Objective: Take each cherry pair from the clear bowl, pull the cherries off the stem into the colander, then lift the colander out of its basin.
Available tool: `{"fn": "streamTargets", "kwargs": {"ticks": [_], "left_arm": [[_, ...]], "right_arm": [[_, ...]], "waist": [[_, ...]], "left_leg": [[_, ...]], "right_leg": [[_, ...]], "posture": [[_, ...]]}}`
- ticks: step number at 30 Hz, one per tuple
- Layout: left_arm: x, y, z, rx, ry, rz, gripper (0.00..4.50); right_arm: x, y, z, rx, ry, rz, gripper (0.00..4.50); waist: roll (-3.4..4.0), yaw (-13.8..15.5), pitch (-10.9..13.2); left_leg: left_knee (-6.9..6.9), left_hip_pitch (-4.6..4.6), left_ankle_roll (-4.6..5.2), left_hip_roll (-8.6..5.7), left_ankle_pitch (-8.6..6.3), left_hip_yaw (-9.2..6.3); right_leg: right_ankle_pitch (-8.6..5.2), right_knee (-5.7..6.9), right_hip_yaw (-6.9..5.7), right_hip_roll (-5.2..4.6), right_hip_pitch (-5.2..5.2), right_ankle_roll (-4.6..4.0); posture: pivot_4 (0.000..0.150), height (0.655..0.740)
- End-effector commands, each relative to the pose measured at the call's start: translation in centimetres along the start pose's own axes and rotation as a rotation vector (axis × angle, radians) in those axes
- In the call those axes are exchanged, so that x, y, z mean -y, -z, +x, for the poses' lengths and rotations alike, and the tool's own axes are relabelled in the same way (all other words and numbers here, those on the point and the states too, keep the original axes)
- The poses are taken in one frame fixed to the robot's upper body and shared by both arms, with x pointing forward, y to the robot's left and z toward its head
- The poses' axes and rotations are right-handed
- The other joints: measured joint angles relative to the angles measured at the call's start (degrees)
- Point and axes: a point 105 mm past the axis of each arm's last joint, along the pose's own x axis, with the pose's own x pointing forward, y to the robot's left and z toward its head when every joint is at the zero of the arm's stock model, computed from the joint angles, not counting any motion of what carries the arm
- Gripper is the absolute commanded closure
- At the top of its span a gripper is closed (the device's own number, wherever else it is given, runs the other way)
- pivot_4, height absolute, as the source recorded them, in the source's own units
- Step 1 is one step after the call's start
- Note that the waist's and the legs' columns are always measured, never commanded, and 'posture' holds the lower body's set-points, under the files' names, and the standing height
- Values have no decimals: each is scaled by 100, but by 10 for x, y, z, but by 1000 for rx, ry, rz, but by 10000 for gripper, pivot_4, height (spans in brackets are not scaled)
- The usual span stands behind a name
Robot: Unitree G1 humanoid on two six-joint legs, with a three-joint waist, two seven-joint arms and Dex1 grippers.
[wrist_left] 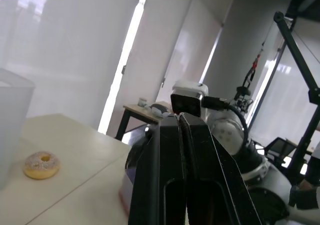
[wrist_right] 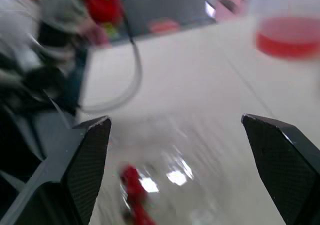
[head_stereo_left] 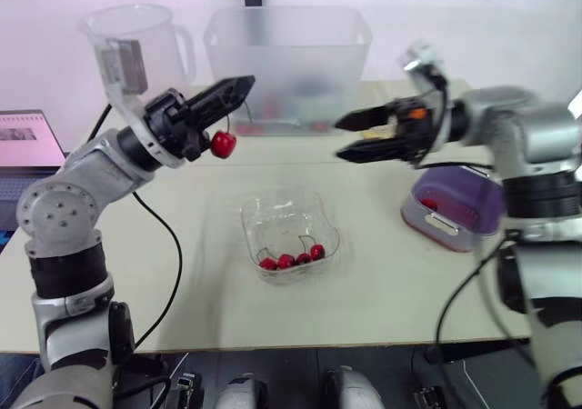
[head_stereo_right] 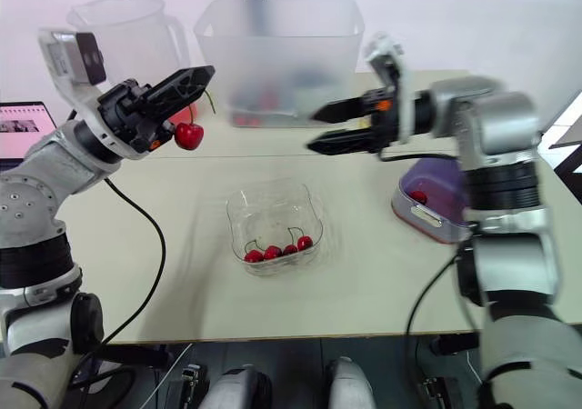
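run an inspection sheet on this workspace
surface: beige table, seam across it
job's things: clear bowl holds several cherries; one cherry hangs from left end effector; purple colander sits in its basin, another cherry inside
clutter: frosted bin, measuring jug, laptop, donut
end effectors: left shut on the cherry's stem; right end effector open, empty
cables: black cable trails from left arm over table; second cable beside right arm
surroundings: pale wall behind; window blinds in left wrist view
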Motion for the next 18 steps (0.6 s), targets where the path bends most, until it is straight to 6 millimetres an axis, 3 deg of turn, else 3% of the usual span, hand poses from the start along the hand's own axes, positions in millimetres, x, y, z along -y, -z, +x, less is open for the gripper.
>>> {"fn": "streamTargets", "kwargs": {"ticks": [1, 5, 12, 16, 18], "left_arm": [[14, -13, 5, 47, 42, 50, 45000], [16, -12, 6, 53, 40, 52, 45000], [22, -8, 2, 42, 35, 44, 45000], [23, -7, 2, 37, 34, 42, 45000], [23, -6, 3, 39, 34, 41, 45000]], "right_arm": [[-14, -18, 21, 135, -74, 36, 432], [-26, -21, 51, 213, -176, 102, 432], [-34, -25, 81, 257, -254, 151, 432], [-33, -27, 90, 272, -264, 166, 12869], [-35, -27, 92, 270, -275, 167, 12869]], "waist": [[0, 47, 0], [-2, 104, -1], [-2, 36, -1], [-2, -30, -1], [-2, -36, -1]], "left_leg": [[6, -4, 0, -3, 0, -1], [15, -6, 1, -11, 0, -7], [13, -1, 1, -8, 0, -7], [10, -1, 1, -8, 0, -7], [6, -1, 1, -8, 0, -6]], "right_leg": [[0, 0, -1, -3, 1, 0], [1, -1, -2, -6, 8, 0], [1, 6, -2, 0, 8, 0], [1, 6, -2, 0, 8, 0], [1, 6, -2, 1, 5, 0]], "posture": [[1500, 6886], [1500, 6886], [1500, 6886], [1500, 6886], [1500, 6886]]}}
